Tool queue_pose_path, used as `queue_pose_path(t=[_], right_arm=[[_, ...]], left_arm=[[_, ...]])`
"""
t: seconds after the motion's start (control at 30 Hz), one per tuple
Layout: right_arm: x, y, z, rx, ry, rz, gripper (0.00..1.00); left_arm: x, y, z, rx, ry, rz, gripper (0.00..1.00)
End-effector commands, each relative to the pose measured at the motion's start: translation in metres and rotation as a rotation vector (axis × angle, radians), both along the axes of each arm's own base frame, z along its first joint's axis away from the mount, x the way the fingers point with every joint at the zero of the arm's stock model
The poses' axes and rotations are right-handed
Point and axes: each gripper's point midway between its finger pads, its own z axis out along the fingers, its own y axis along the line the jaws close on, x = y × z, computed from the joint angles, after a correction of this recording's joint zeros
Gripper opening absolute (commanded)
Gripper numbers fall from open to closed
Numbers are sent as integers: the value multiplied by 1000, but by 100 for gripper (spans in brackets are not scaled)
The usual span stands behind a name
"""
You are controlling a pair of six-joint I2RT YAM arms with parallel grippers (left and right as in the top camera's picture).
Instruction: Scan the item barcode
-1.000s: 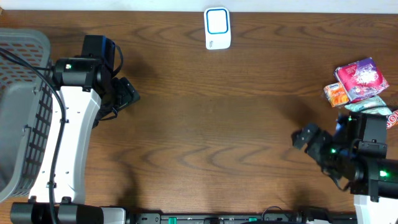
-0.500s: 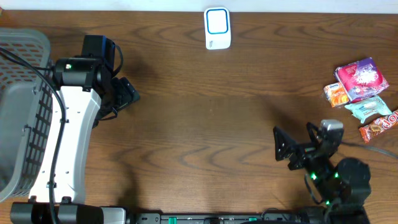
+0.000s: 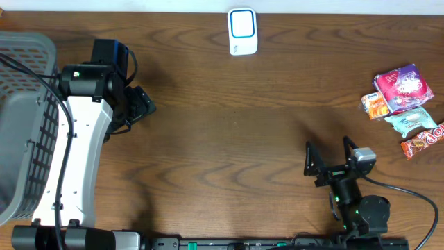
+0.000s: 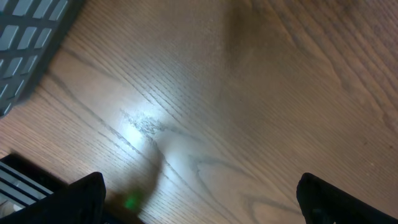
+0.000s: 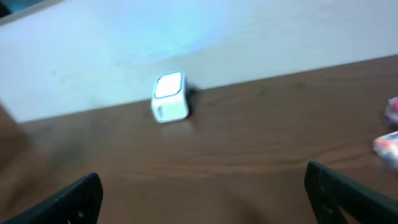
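Two grippers, both mine, had their fingers spread wide with nothing between them. My left gripper (image 3: 142,104) hung over the bare table (image 3: 229,139) on the left side, just beside the grey basket (image 3: 21,104); in its wrist view only wood grain lay between the dark fingertips (image 4: 84,196), with a corner of the basket at the top left. My right gripper (image 3: 327,156) sat low near the front edge on the right side, pointing toward the far edge, touching nothing. The items lay in a cluster at the right edge, well apart from either gripper: a pink pack (image 3: 404,87), an orange pack (image 3: 375,105) touching its left side, a green pack (image 3: 413,121) below them, and a red bar (image 3: 423,141) nearest the front. The white scanner (image 3: 243,31) stood at the far edge near the middle, and my right wrist view showed it blurred ahead against a pale wall (image 5: 186,37).
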Motion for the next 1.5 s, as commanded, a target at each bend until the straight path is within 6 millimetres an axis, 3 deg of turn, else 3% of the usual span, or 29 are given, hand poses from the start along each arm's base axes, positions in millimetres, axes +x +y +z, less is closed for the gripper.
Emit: queue_pose_path(t=[0.0, 0.13, 0.27, 0.43, 1.47], right_arm=[[2, -19, -4, -49, -27, -97, 99], [1, -26, 1, -163, -62, -122, 99], [0, -34, -18, -240, 9, -146, 99], [0, -38, -18, -309, 2, -163, 99], [1, -37, -17, -233, 7, -163, 99]], left_arm=[[-1, 1, 0, 6, 3, 1, 98], [-1, 1, 0, 6, 3, 1, 98], [-1, 1, 0, 6, 3, 1, 98], [-1, 1, 0, 6, 3, 1, 98], [-1, 1, 0, 6, 3, 1, 98]])
